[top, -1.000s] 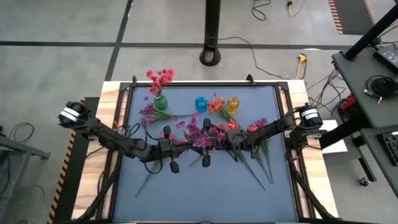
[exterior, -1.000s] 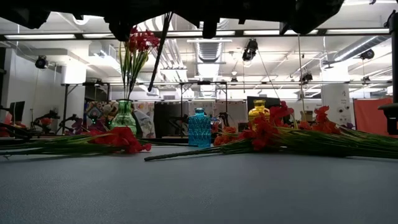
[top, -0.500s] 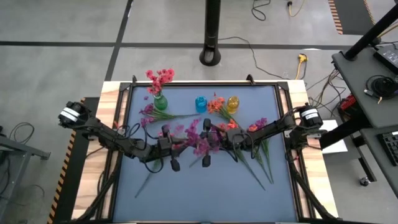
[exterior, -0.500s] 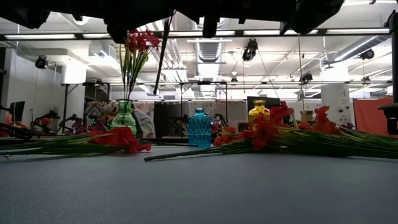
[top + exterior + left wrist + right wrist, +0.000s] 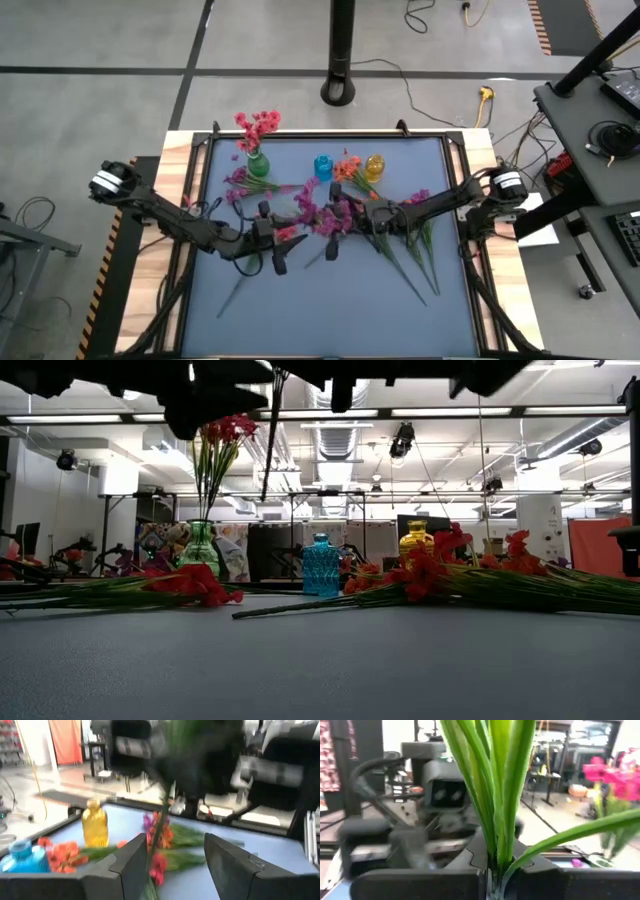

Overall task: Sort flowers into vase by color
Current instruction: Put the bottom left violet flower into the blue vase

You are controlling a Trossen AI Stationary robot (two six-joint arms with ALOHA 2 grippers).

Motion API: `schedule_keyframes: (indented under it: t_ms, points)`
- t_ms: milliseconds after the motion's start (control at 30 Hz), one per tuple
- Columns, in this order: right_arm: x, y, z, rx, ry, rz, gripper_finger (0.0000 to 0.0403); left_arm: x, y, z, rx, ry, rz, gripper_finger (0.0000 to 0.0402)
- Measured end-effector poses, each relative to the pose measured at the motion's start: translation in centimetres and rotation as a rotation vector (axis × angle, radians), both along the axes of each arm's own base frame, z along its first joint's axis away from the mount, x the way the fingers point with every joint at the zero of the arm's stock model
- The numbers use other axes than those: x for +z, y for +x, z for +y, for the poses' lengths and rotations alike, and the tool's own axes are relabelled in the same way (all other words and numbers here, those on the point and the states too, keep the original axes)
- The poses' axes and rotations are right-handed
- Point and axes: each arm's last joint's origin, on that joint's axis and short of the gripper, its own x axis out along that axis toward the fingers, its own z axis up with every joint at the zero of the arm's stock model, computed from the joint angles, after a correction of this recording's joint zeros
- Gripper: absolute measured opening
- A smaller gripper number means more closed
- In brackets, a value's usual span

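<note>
Flowers lie scattered across the grey mat in the high view, a purple sprig aloft between both grippers at centre; the left wrist view shows the left gripper parted, while the right gripper pinches green stems tightly

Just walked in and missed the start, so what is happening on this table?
Two robot arms meet over the middle of the table, handing over a purple flower. The right gripper is shut on its green stem, and the left gripper stands open around it. Pink flowers already stand in the green vase; the blue vase and yellow vase hold none.
</note>
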Motion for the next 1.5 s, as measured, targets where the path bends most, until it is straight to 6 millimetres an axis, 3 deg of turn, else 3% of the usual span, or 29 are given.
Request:
schedule_keyframes:
  t_ms: [233, 500, 867, 1067, 1500]
  points:
    - [3.1, -0.4, -3.9, -0.098, -0.003, 0.115, 0.0018, -0.7, -1.5, 0.5, 0.008, -0.02, 0.169, 0.0185]
    - [5.8, -1.6, -9.4, -0.127, 0.055, 0.065, 0.0018, -0.7, -3.4, 1.1, -0.029, -0.101, 0.299, 0.0185]
    - [6.0, -3.9, -18.0, -0.361, 0.096, 0.04, 0.0018, -0.5, -5.0, 1.8, -0.02, -0.14, 0.373, 0.0185]
    - [4.7, -3.8, -19.8, -0.34, 0.153, 0.051, 0.0018, -0.8, -4.8, 1.7, -0.017, -0.131, 0.39, 0.0185]
    - [1.8, -2.3, -20.8, -0.388, 0.131, 0.089, 0.0018, -1.4, -4.6, 1.6, -0.006, -0.138, 0.413, 0.0185]
